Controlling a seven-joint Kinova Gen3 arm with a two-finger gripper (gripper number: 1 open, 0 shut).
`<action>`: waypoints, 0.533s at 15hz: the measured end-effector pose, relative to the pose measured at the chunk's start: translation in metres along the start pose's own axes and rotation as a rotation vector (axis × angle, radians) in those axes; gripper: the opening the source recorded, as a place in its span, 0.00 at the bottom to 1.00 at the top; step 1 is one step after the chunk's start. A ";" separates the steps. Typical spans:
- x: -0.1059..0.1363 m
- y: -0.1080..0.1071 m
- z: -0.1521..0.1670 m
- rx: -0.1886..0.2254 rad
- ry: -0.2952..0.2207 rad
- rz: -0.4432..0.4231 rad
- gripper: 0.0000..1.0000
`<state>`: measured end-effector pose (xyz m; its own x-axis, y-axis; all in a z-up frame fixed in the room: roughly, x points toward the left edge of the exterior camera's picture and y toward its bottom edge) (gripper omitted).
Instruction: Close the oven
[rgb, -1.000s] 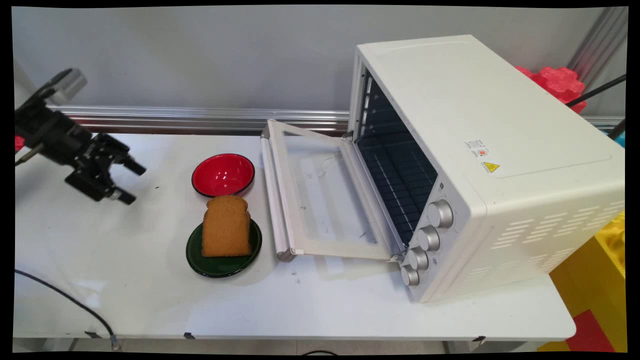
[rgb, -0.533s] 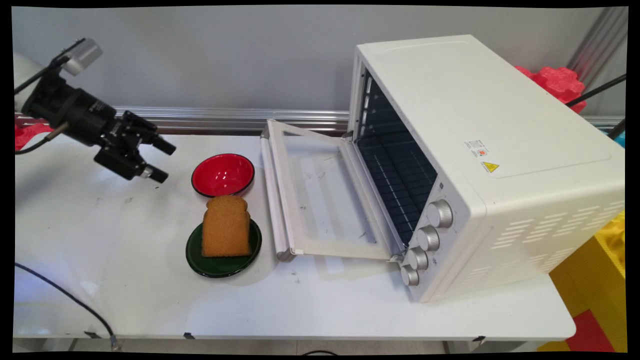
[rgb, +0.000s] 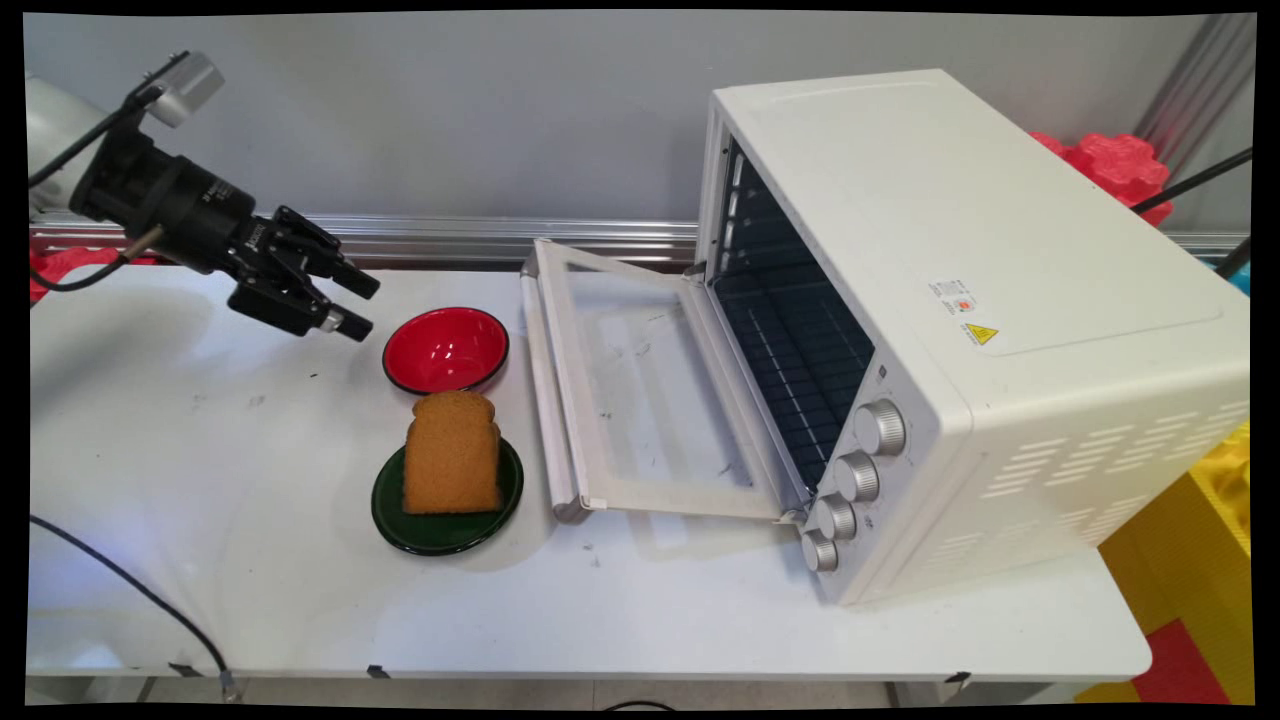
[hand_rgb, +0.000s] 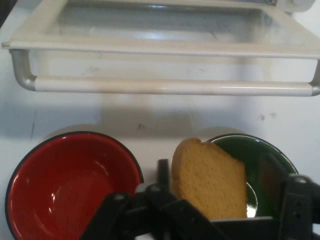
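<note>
Gripper (rgb: 360, 305): black, two-fingered, carried on the arm from the upper left of the main view; held above the table's far left part, tilted down and pointing rightward at the dishes. Fingers spread apart, nothing between them. It touches no object.

Red bowl (rgb: 446, 349): nearest thing to the fingertips, just right of them in the main view, standing upright on the table, nothing in it. In the hand view it (hand_rgb: 70, 182) lies at lower left, above the gripper linkage.

Bread slice (rgb: 452, 452): brown, lying flat across a dark green plate (rgb: 400, 520), just on the near side of the red bowl; its rounded top overhangs the plate's rim toward the bowl.

Toaster oven (rgb: 950, 300): white, on the right half of the table, four knobs at its near front corner. Its glass door (rgb: 640, 390) is folded down open, the handle bar close beside bowl and plate, apart from both.

Table (rgb: 250, 580): white; a black cable crosses its near left corner.
</note>
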<state>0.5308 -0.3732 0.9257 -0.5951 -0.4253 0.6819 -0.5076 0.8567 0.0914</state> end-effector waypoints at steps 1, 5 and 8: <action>0.000 0.000 0.000 0.002 -0.002 -0.002 0.00; 0.002 -0.002 -0.001 0.009 -0.019 -0.011 0.00; 0.003 -0.003 -0.001 0.003 -0.028 -0.021 0.00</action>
<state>0.5311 -0.3765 0.9278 -0.6013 -0.4512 0.6594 -0.5218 0.8467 0.1036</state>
